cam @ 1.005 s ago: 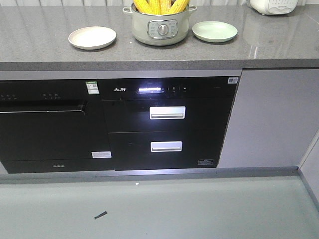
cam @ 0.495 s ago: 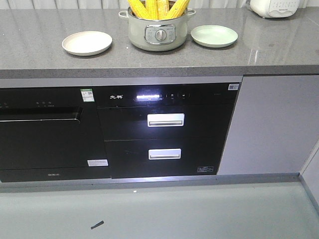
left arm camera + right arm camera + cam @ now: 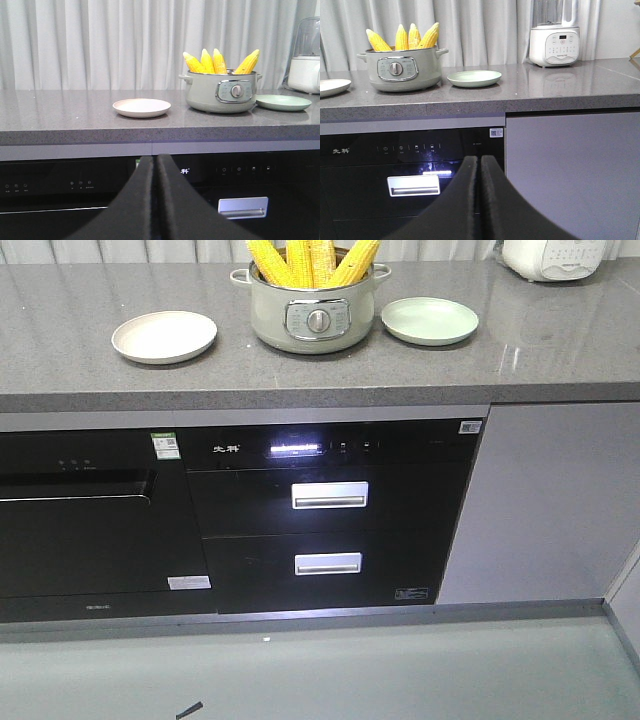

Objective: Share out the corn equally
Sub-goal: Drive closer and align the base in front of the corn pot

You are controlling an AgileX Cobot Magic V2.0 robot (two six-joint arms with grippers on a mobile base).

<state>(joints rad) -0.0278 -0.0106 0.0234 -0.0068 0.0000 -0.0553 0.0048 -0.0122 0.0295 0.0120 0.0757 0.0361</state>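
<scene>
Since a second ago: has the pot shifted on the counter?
No. The pot sits between the white plate and green plate as before; the whole counter slid down the frame together, so the camera moved, not it.

Control panel (image 3: 410,148) of the black drawer unit (image 3: 325,530): white brand characters (image 3: 340,150) reading 先科. QR-code sticker (image 3: 495,132) at the panel's right end. Green-and-white label (image 3: 165,445) on the neighbouring appliance (image 3: 90,530): print illegible.

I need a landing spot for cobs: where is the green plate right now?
In the front view, the green plate sits on the grey countertop, just right of the pot holding the corn.
</scene>
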